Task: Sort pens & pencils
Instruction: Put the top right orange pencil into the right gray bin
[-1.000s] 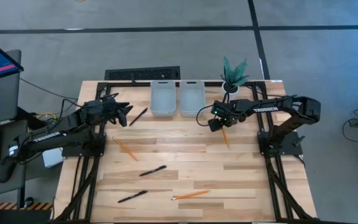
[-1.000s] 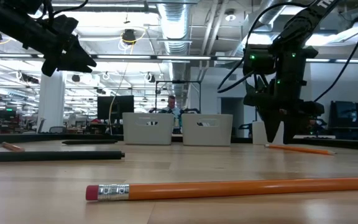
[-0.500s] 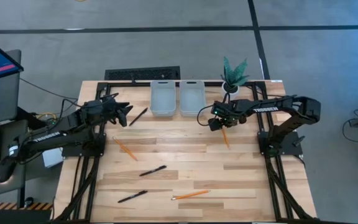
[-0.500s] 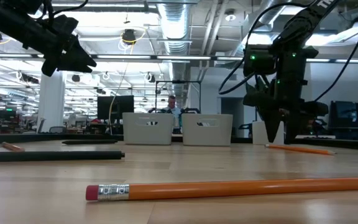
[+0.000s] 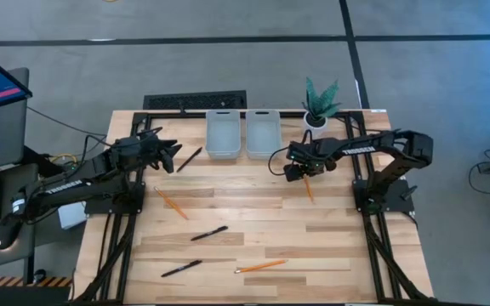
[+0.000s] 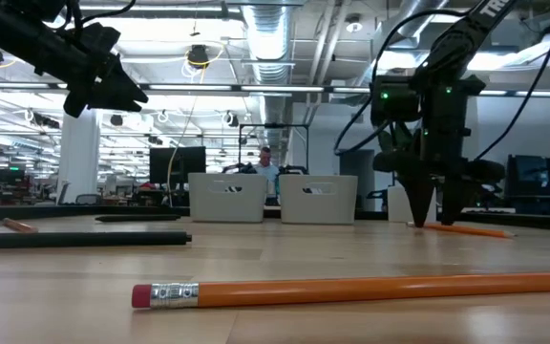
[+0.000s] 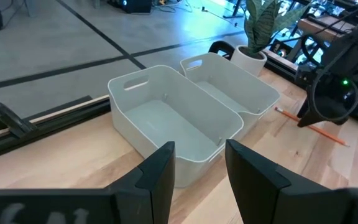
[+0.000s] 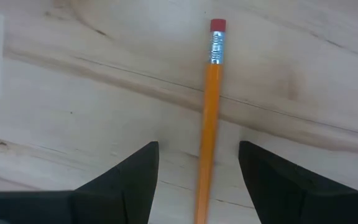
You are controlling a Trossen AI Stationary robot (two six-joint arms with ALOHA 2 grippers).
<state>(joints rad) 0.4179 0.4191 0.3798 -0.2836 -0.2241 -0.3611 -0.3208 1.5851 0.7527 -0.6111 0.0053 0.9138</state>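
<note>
Right end effector [image 8: 197, 180] points straight down, fingers spread wide either side of a pencil [image 8: 207, 118] lying on the table [image 8: 73, 93]. Left end effector [image 7: 197, 168] hovers released near two trays [image 7: 166, 118].

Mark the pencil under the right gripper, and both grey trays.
pencil [image 8: 209, 118]: right wrist view, mid-shaft.
left tray [image 5: 222, 151]: high view, near rim.
right tray [image 5: 262, 151]: high view, near rim.

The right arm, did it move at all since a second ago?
Yes. The right pincer has come down until its open fingers straddle the orange pencil near the plant, not yet gripping it. The left pincer stayed hovering beside the trays, and the other pens and pencils have not moved.
</note>
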